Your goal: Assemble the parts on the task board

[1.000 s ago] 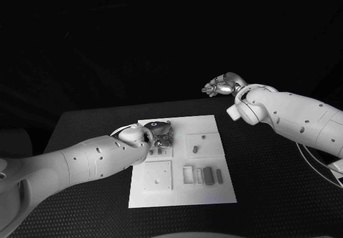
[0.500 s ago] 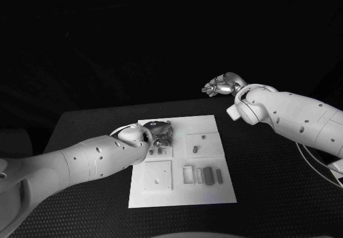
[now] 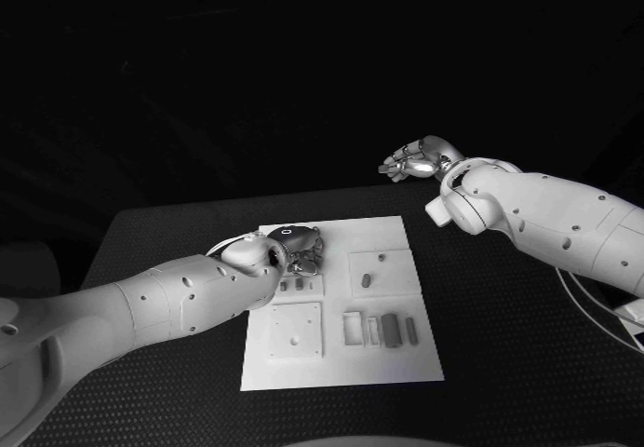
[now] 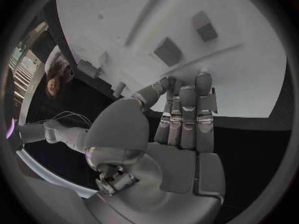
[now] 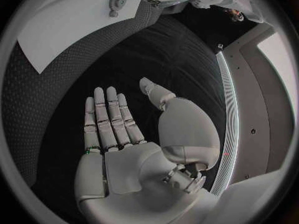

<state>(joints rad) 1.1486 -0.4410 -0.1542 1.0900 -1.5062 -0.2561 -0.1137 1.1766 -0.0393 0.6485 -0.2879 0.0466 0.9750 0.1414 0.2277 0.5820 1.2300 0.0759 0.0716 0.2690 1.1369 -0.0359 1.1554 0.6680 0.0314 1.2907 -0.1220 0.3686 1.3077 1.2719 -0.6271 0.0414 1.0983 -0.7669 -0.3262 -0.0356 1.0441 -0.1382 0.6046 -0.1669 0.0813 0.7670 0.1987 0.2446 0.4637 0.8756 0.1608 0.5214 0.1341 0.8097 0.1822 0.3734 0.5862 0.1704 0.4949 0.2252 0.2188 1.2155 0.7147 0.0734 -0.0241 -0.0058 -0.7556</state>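
Head view: the board (image 3: 352, 368) lies flat in the middle of the table (image 3: 510, 354). The left arm (image 3: 148, 307) reaches in from the near left, and the left hand (image 3: 298, 250) is over the board's far left corner. Whether its fingers touch the board cannot be told from this view. Grey parts (image 3: 389, 329) stand side by side in slots at the board's near right. Two small parts sit on a square plate near the board's centre. The right hand (image 3: 419, 160) is raised beyond the table's far edge, well apart from the board, fingers together, grasping nothing.

Left wrist view: the left hand (image 4: 177, 129) is nearly closed, fingers (image 4: 204, 99) curled side by side over the board (image 4: 249, 84), thumb close to them. It grips a part at its fingertips. Two dark parts (image 4: 168, 51) stand on the board ahead of the fingertips.

Right wrist view: the right hand (image 5: 134, 139) is released, fingers (image 5: 106, 117) straight and together, thumb apart, above the table (image 5: 81, 74). The board (image 5: 69, 20) lies well beyond it.
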